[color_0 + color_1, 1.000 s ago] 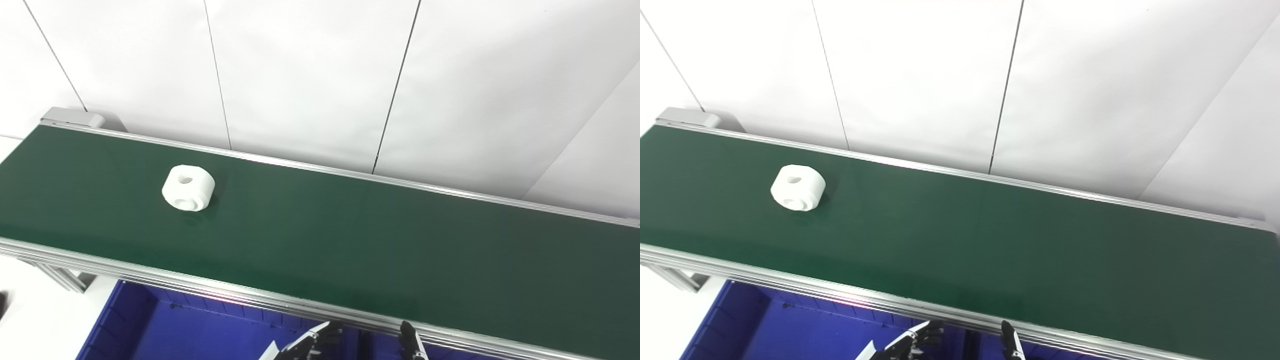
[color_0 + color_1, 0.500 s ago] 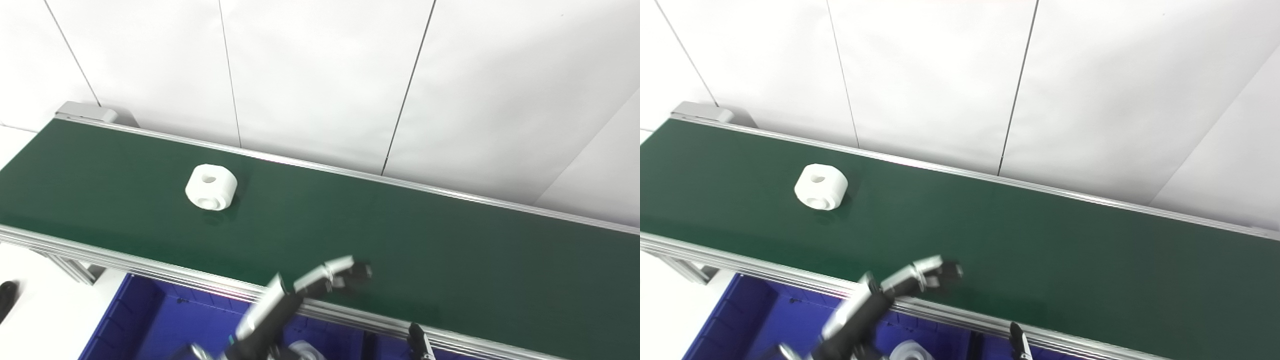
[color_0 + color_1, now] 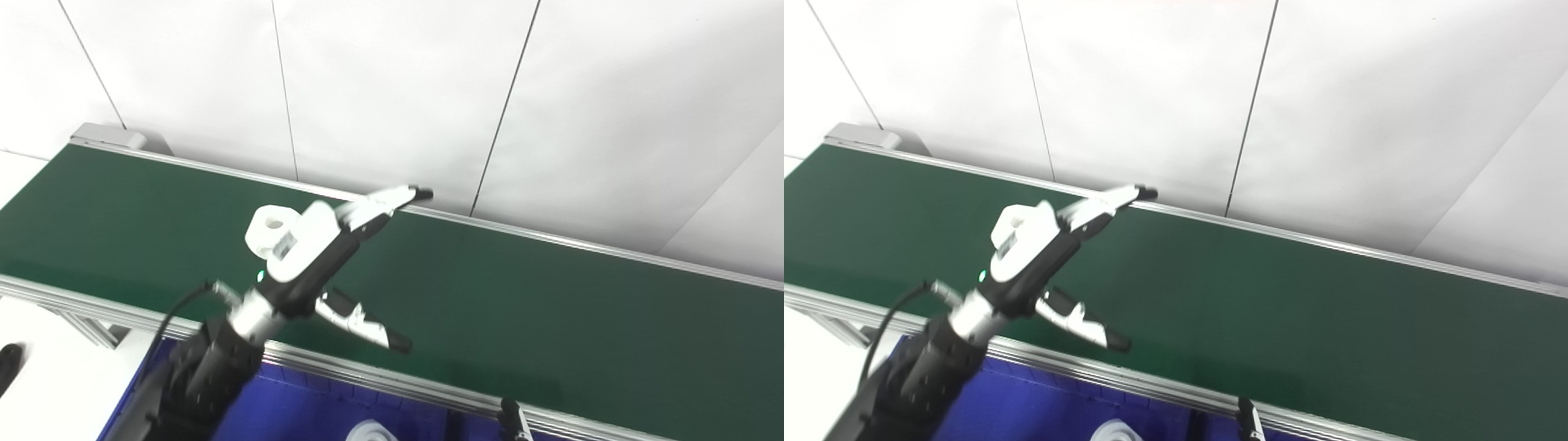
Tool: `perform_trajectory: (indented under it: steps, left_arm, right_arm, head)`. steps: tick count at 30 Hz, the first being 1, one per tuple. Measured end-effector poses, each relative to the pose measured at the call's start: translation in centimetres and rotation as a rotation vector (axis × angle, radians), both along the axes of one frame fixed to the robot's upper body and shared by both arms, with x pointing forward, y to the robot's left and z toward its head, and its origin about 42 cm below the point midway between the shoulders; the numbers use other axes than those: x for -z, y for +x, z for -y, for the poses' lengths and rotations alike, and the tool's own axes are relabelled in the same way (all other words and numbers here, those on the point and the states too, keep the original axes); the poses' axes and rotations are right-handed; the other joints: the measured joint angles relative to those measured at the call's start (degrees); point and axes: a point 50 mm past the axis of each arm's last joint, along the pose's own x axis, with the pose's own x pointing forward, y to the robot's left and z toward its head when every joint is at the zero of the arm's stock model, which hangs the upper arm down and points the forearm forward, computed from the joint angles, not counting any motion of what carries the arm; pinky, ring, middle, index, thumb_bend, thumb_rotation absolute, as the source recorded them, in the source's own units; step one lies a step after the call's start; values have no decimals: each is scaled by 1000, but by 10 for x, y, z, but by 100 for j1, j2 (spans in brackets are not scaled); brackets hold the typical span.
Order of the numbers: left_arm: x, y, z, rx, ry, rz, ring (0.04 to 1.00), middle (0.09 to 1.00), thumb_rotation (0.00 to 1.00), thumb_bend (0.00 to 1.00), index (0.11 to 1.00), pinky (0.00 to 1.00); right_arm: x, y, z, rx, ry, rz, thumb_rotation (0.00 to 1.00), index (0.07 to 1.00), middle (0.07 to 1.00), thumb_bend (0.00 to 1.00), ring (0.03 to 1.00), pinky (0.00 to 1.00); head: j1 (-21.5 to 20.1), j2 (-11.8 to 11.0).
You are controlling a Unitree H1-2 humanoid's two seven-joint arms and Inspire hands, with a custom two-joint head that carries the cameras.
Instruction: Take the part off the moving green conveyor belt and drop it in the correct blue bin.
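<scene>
One part [image 3: 267, 226] rides the belt [image 3: 490, 294]; our left hand [image 3: 318, 245] hovers spread and empty beside it, so we should close only once centred.

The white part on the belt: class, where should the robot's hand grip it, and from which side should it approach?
Grip the white part across its rounded outer wall, probably from above. It lies low on the green belt, its bore in the upward face, so that wall offers opposing surfaces. The open left hand already reaches over the belt beside it, fingers and thumb spread wide.
</scene>
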Motion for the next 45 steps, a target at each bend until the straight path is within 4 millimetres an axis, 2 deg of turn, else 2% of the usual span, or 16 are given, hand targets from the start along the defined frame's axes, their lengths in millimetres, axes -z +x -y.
perform_trajectory:
  steps: [6, 9, 22, 26, 32, 35, 42, 45]
  left_arm:
    - [-17, 43, -23, -54, 237, 32, 848, 870, 295, 1000, 901, 807]
    - [-24, 59, -33, -87, 330, 35, 843, 861, 270, 1000, 899, 804]
    - [-17, 91, -53, -188, 490, -119, 835, 866, 232, 1000, 888, 788]
    - [-4, 99, -57, -215, 534, -202, 850, 881, 219, 1000, 890, 799]
    - [7, 101, -61, -263, 544, -326, 869, 904, 249, 1000, 902, 745]
    - [19, 100, -61, -290, 513, -387, 858, 898, 264, 1000, 899, 723]
    - [62, 91, -37, -253, 464, -475, 879, 903, 301, 1000, 907, 757]
    - [70, 88, -29, -267, 475, -458, 876, 899, 288, 1000, 907, 748]
  right_arm:
    - [0, 2, -5, 6, 12, 2, 999, 997, 994, 867, 965, 963]
    - [0, 4, -7, 8, 16, 4, 1000, 995, 994, 879, 967, 973]
    - [1, 4, -8, 10, 20, 3, 1000, 994, 986, 879, 962, 974]
    - [1, 3, -8, 8, 21, 2, 1000, 993, 984, 873, 956, 969]
    - [0, 1, -8, 9, 21, -1, 1000, 992, 977, 873, 949, 963]
    - [0, 0, -8, 5, 20, -3, 1000, 995, 977, 873, 951, 963]
    - [-2, -2, -8, 4, 24, 0, 1000, 992, 972, 866, 945, 970]
    - [-2, -4, -8, -2, 25, -4, 1000, 993, 974, 858, 947, 978]
  head:
    - [-26, 0]
    - [-44, 0]
    - [-62, 44]
    - [-53, 53]
    - [-70, 97]
    - [-79, 123]
    - [-123, 167]
    - [-150, 185]
